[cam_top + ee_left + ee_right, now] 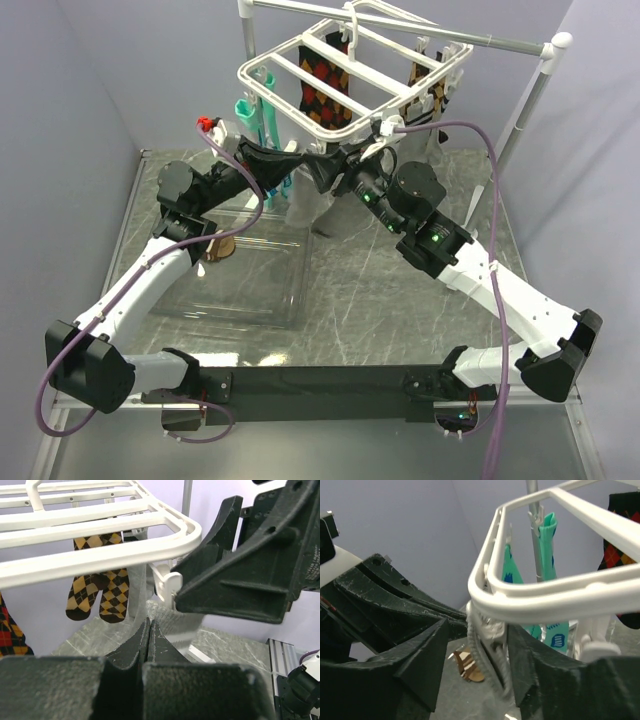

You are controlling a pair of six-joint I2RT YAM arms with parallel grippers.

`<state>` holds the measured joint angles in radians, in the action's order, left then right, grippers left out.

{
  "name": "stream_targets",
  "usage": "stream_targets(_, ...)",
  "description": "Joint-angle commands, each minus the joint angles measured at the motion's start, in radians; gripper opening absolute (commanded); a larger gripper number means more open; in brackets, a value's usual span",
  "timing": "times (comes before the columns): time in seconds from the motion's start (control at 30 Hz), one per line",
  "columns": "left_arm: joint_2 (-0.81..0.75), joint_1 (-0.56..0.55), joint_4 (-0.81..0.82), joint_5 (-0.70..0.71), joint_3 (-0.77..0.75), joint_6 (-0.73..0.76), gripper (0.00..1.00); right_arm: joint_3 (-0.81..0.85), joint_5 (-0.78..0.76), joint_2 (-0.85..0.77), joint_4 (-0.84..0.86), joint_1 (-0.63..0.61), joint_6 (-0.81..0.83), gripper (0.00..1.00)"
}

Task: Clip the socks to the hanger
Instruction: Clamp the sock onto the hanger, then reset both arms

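The white hanger [385, 108] hangs from the rail at the back. A grey sock [306, 205] hangs under its near edge. My left gripper [296, 166] is shut, with the sock's cuff [176, 622] at its tips [148, 623], just under a white clip [167, 581]. My right gripper [347, 170] is open, its fingers spread either side of that clip [522, 640] and the sock's ribbed cuff edge [487, 667]; its right finger [540, 670] touches the clip. The hanger frame also shows in both wrist views [100, 555] [545, 592].
Dark argyle socks [322, 85] and teal patterned socks [256, 115] hang on the hanger. The metal rail stand [541, 62] rises at the back right. A clear tray [240, 285] lies on the table's left part, with a small brown item [218, 246] at its far edge.
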<state>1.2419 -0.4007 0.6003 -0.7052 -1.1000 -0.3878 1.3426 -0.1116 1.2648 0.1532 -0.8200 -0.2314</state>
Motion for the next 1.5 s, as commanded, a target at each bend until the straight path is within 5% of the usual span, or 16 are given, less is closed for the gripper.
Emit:
stream_targets(0.0, -0.012, -0.001, 0.004, 0.019, -0.038, -0.005, 0.00, 0.062, 0.024, -0.008, -0.046, 0.001, -0.017, 0.58)
stream_targets(0.27, -0.018, -0.001, -0.014, 0.035, -0.027, 0.001, 0.01, 0.110, 0.003, -0.036, -0.125, 0.001, -0.059, 0.73)
stream_targets(0.9, 0.001, -0.001, -0.306, 0.246, -0.135, 0.069, 0.06, 0.057, -0.212, -0.235, -0.363, 0.001, -0.060, 0.75)
stream_targets(1.03, 0.005, -0.001, -0.375, 0.283, -0.167, 0.081, 0.23, -0.003, -0.258, -0.306, -0.395, 0.002, -0.077, 0.76)
stream_targets(1.17, -0.021, -0.001, -0.402, 0.303, -0.162, 0.092, 0.53, -0.023, -0.333, -0.370, -0.449, 0.001, -0.077, 0.77)
stream_targets(1.47, -0.036, 0.046, -0.761, 0.555, -0.238, 0.046, 0.86, -0.065, -0.364, -0.470, -0.584, 0.002, -0.121, 0.79)
